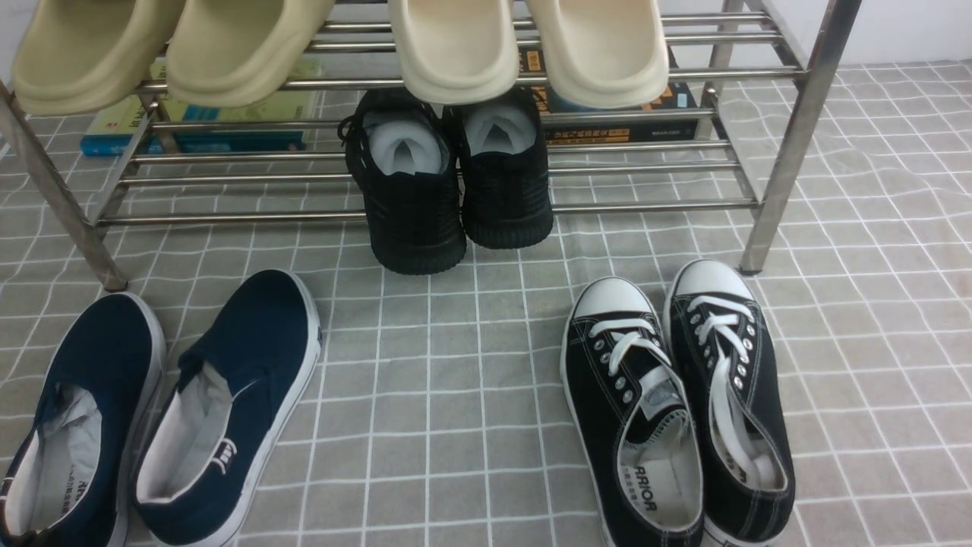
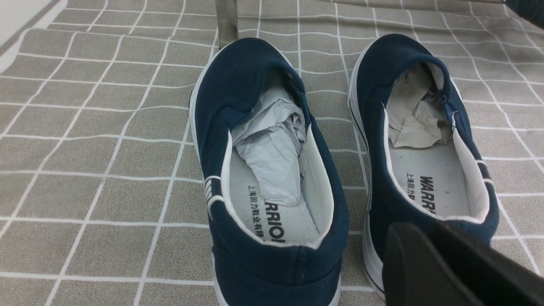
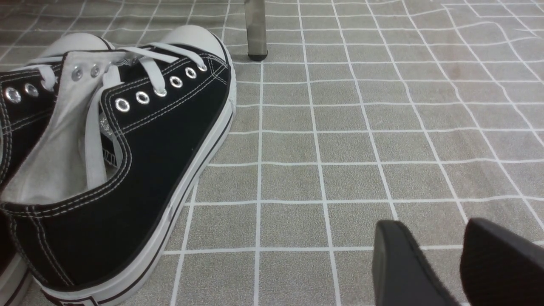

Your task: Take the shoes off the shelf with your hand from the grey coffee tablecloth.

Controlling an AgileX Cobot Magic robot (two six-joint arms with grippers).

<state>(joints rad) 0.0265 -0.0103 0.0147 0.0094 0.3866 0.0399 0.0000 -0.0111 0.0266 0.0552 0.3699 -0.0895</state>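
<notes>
Very little of the robot shows. In the left wrist view, the left gripper [image 2: 459, 267] appears as matte black pieces at the frame's corner: one finger [image 2: 418, 267] with a rounded, smooth tip and a broader, flatter black part beside it with a straight edge. In the right wrist view, the right gripper [image 3: 461, 263] shows two separate black fingers [image 3: 403, 267], both with rounded ends and a dull, slightly soft-looking surface that catches faint light along the edges. No screws, cables, labels or markings are visible on either. The front view shows no part of the arms.
</notes>
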